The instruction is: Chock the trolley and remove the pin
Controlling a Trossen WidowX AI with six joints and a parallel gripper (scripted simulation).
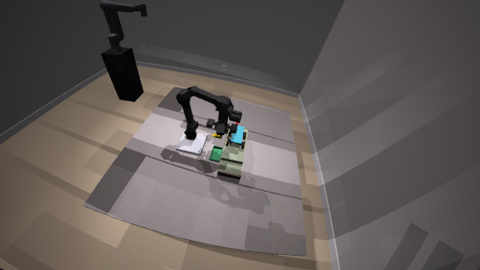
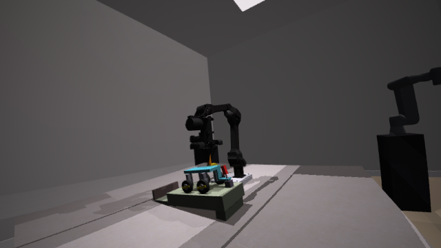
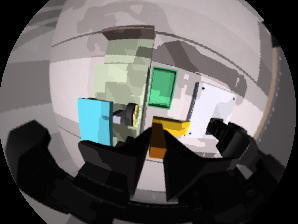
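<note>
My gripper (image 1: 220, 132) (image 3: 156, 131) is shut on the chock's orange handle (image 2: 210, 160) (image 3: 158, 150). The chock's yellow body (image 1: 216, 135) (image 3: 172, 126) hangs beside the ramp (image 1: 232, 155) (image 2: 194, 200) (image 3: 120, 80), on the arm-base side; its black rubber is not clear. The trolley (image 1: 238, 134) (image 2: 203, 169) (image 3: 95, 121), with a cyan top, stands on the ramp's upper part. One wheel (image 3: 132, 115) shows in the wrist view. The red-headed pin (image 1: 237, 123) (image 2: 224, 169) stands at the uphill end; it is hidden in the wrist view. The green tray (image 1: 216, 154) (image 3: 163, 87) lies beside the ramp.
The white base plate (image 1: 192, 144) (image 3: 207, 107) of the arm lies beyond the tray. A brown end board (image 2: 165, 191) (image 3: 129, 32) stands at the ramp's low end. Another arm on a black pedestal (image 1: 124, 75) (image 2: 403, 172) stands farther off.
</note>
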